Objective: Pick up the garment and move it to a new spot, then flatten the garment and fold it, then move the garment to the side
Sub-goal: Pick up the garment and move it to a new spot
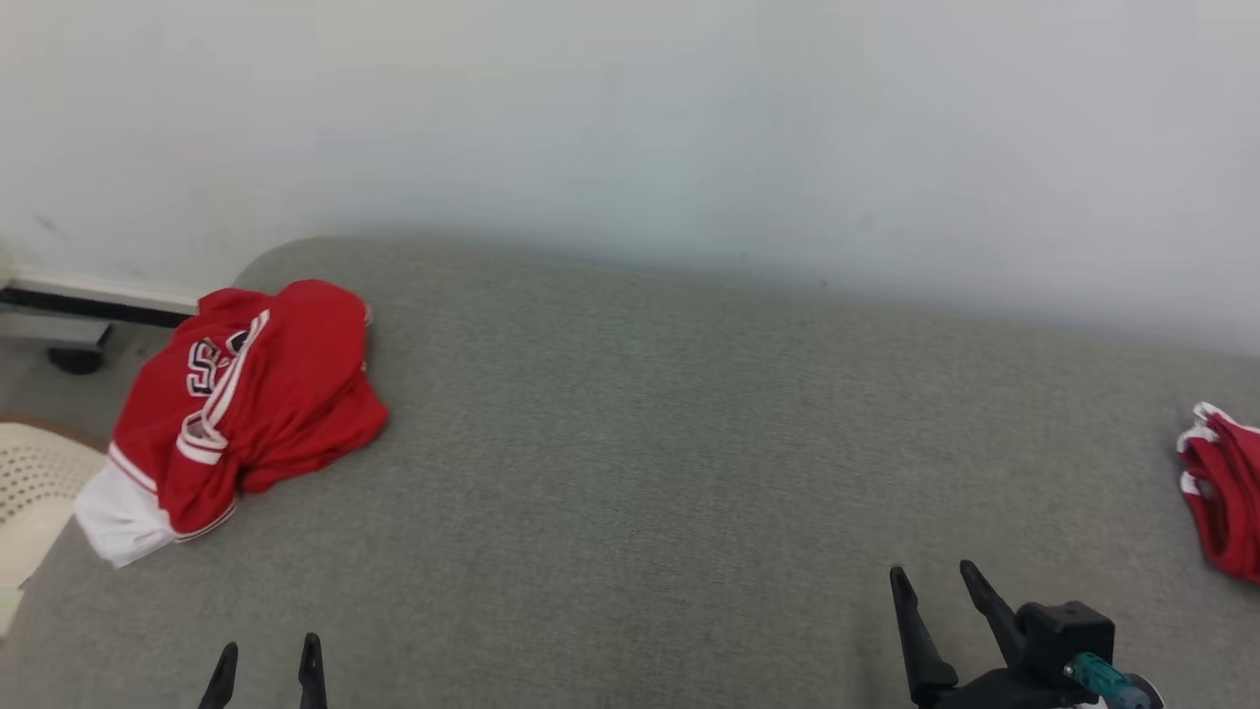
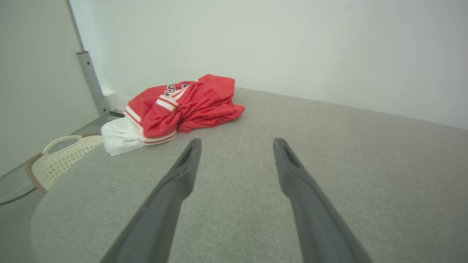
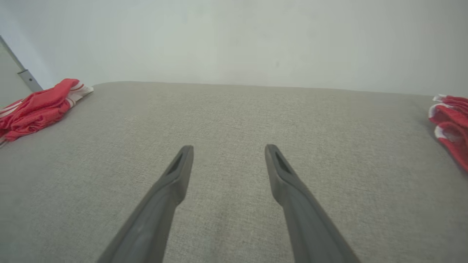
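While my left claw (image 1: 271,645) and right claw (image 1: 931,568) stand spread wide and empty over the grey woven pad (image 1: 640,443), the red jersey (image 1: 266,384) lies bunched at its far left corner, partly over a white cloth (image 1: 118,517). It looks light, limp and a little slick; I would pinch the white-striped hem, where the layers gather. Another folded red garment (image 1: 1226,492) sits at the right edge.

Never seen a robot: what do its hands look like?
The left end effector and right end effector each have two long, slim, dark grey fingers, tapered, slotted near the tip. The right's black blocky base carries a teal cylindrical fitting.
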{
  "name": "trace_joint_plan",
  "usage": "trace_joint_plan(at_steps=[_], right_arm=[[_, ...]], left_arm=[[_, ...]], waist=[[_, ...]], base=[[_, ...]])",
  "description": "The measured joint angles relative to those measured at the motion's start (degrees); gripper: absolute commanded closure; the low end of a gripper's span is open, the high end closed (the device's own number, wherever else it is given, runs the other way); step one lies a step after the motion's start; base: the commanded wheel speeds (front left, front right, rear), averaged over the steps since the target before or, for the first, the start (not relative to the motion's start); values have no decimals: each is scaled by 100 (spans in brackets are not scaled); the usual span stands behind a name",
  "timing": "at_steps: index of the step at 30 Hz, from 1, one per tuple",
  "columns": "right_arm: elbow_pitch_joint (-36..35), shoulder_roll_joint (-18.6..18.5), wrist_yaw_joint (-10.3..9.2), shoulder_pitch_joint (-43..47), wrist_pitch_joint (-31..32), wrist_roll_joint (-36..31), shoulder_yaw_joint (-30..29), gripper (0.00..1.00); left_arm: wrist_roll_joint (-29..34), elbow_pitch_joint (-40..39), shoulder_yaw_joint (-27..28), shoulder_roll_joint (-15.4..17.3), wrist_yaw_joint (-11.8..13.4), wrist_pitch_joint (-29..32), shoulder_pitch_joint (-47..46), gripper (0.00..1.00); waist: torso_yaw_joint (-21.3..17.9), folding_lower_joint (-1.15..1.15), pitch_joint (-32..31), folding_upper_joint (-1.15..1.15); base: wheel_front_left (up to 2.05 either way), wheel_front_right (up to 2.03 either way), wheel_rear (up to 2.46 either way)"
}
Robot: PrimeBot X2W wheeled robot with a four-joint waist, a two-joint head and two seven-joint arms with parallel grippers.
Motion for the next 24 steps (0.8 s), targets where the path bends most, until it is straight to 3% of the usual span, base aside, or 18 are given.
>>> trace_joint_plan(at_steps=[14,24], right_arm=[[154,5,0,-272,-40,136,502,0],[419,4,0,-624,-45,107,867,0]], left_arm=[[-204,-335,323,118,231,27,365,0],[-248,-594,380,-40,415,-54,577,0]], waist=[[1512,0,-17,0],[1890,0,270,1]], base=[[0,0,0],[0,0,0]])
